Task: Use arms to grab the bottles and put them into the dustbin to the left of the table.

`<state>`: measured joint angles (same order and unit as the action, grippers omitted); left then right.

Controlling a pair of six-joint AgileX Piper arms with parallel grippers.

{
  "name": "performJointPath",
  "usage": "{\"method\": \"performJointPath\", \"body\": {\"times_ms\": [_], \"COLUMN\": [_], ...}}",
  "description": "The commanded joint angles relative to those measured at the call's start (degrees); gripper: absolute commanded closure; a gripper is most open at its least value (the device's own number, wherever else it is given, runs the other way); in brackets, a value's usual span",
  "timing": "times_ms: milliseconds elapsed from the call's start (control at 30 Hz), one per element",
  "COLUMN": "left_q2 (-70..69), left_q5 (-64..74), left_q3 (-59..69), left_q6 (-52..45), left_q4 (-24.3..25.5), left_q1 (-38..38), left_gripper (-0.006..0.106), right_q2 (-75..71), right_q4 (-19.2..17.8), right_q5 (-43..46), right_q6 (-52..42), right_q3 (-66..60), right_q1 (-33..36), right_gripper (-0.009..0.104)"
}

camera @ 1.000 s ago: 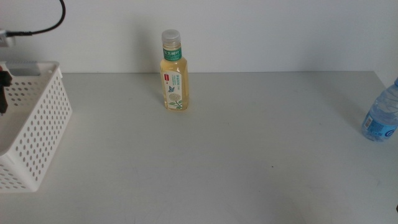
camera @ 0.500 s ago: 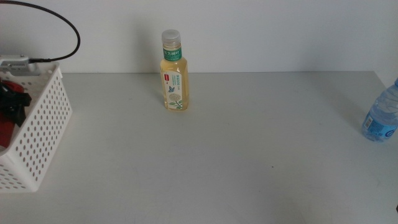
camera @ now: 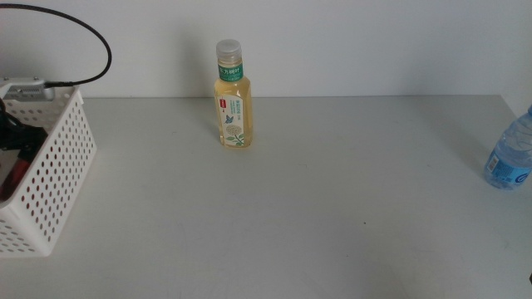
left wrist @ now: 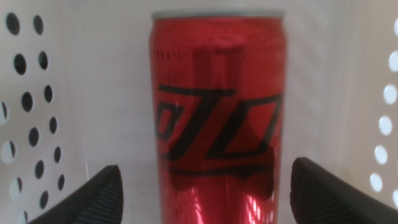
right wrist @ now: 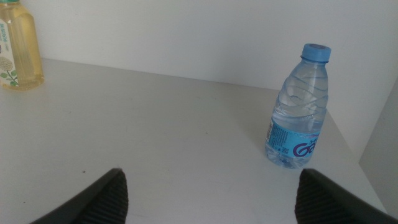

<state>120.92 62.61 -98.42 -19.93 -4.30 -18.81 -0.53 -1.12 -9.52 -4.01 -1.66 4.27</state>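
Can (left wrist: 217, 106) is sitting inside the dustbin (camera: 50, 166), framed by perforated white walls in the left wrist view. Left gripper (left wrist: 205, 193) is hanging over the bin interior with jaws spread wide, one on each side of the can and both apart from it, so it's gripping nothing. My read: the wide spread is there to let the can go and give clearance for pulling out without tipping it. In the middle view only a bit of red and some dark hardware are showing in the bin's open top at the table's (camera: 316, 208) left edge; black cable (camera: 83, 41) is looping above it.

Two items are waiting on the table. Yellow bottle (camera: 233, 100) is standing upright toward the back, nearer the bin. Water bottle (right wrist: 298, 109) is standing upright at the far right edge, well apart from the yellow one.

Right gripper (right wrist: 211, 193) is idling low, jaws spread, empty, facing the water bottle, probably because that's its nearest pick.
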Motion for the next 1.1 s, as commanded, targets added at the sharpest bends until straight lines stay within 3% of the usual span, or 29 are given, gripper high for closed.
{"method": "performJointPath", "body": {"times_ms": [0, 467, 733, 1067], "left_q2": [-4.5, -24.1, -41.7, -59.2], "left_q5": [0.6, 1.3, -8.7, -29.3], "left_q3": [-1.7, -0.7, 12.7, 34.4], "left_q6": [-0.9, -0.1, 1.2, 3.5], "left_q4": [-0.7, -6.6, -7.8, -7.4], "left_q1": [0.2, 4.5, 16.5, 30.8], "left_gripper": [0.007, 0.007, 0.008, 0.019], "right_q2": [0.7, 0.7, 0.7, 0.8], "right_q4": [-0.5, -0.5, -0.5, -0.5], "right_q5": [4.6, 4.6, 4.6, 4.6], "right_q6": [-0.2, -0.2, -0.2, -0.2], "right_q3": [0.5, 0.5, 0.5, 0.5], "right_q1": [-0.4, -0.4, -0.4, -0.4], "right_gripper": [0.001, 0.001, 0.001, 0.001]}}
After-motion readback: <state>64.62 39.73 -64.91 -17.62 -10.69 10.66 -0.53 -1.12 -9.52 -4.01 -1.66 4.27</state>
